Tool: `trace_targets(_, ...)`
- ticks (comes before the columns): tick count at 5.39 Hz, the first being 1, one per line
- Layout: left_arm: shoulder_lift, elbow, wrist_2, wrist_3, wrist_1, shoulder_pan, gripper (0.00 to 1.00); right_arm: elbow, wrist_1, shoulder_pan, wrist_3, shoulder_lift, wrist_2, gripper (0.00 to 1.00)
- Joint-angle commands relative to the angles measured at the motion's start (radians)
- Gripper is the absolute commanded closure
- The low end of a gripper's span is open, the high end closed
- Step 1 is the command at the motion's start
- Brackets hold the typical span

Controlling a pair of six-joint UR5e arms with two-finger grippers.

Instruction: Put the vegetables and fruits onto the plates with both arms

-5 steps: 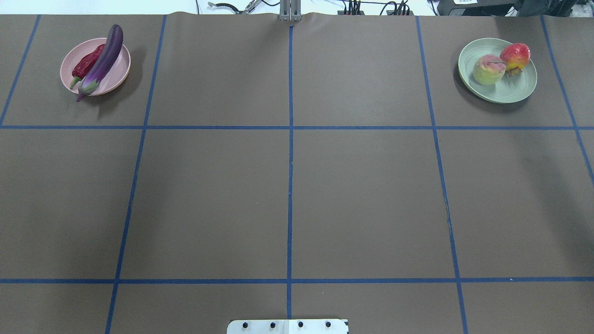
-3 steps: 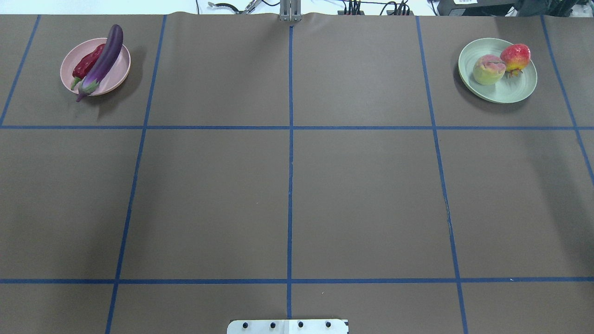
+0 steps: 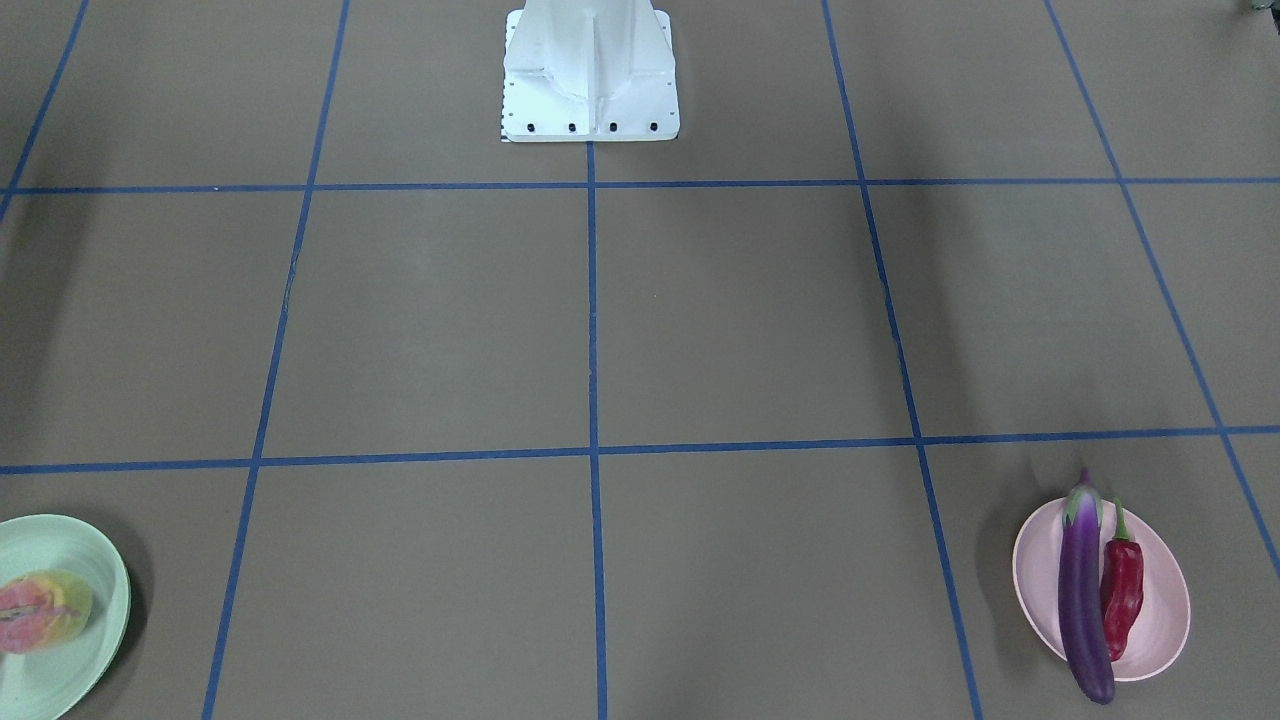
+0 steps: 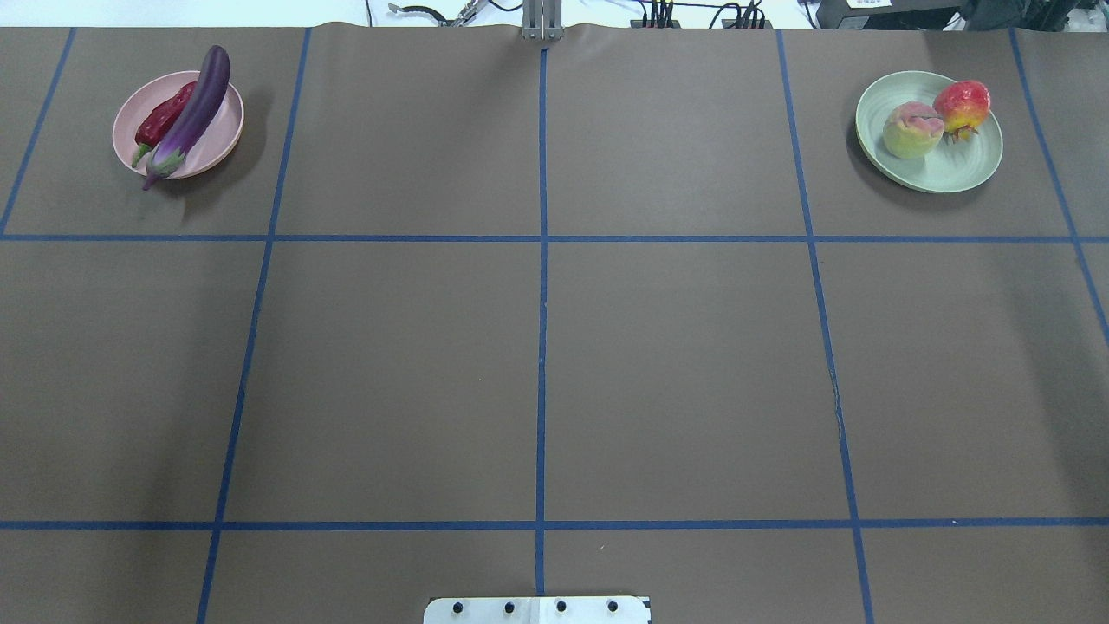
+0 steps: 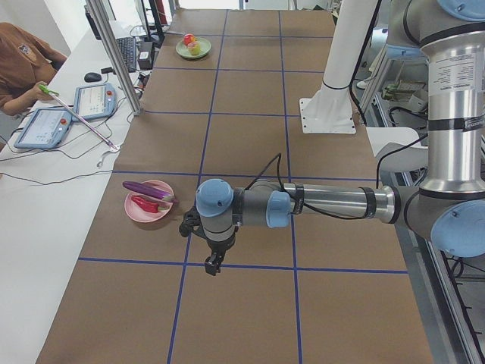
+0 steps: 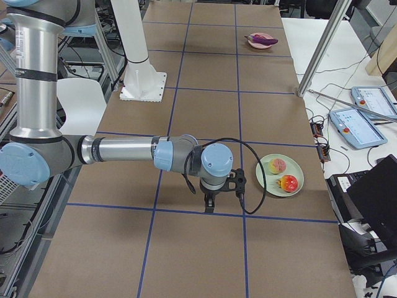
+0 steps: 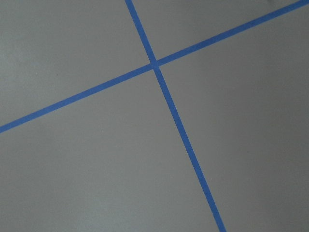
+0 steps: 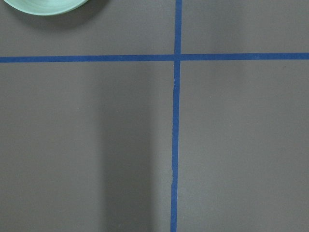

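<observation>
Overhead exterior — blue-taped brown paper [image 4: 390, 364], pink plate [image 4: 219, 139]; cables [image 4: 736, 13] beyond, probably.

Six views of one taped surface [image 4: 676, 364].
Overhead and front cameras face each other, sharing the pink plate [image 4: 218, 139]; end cameras look lengthwise; wrist cameras hang close over tape crossings [image 7: 155, 66].

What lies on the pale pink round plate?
A long glossy purple eggplant and a wrinkled red chili pepper, side by side; eggplant ends overhang the rim. The plate beneath them is visible.
</observation>
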Motion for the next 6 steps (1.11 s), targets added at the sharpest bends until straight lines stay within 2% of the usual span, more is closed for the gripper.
trace_targets(1,0.001,-0.001,0.001,-0.021,-0.005,0.000,0.00,0.034,0.001,0.000,-0.007,-0.003,-0.035,0.00)
trace_targets(2,0.001,-0.010,0.003,-0.021,-0.006,0.000,0.00,0.045,0.003,0.002,-0.009,-0.012,-0.052,0.00)
trace_targets(4,0.000,-0.012,0.008,-0.020,-0.008,0.000,0.00,0.030,0.076,0.000,-0.004,-0.043,-0.053,0.00)
trace_targets(6,-0.003,-0.012,0.009,-0.019,-0.009,0.000,0.00,0.030,0.078,0.000,-0.004,-0.049,-0.051,0.00)
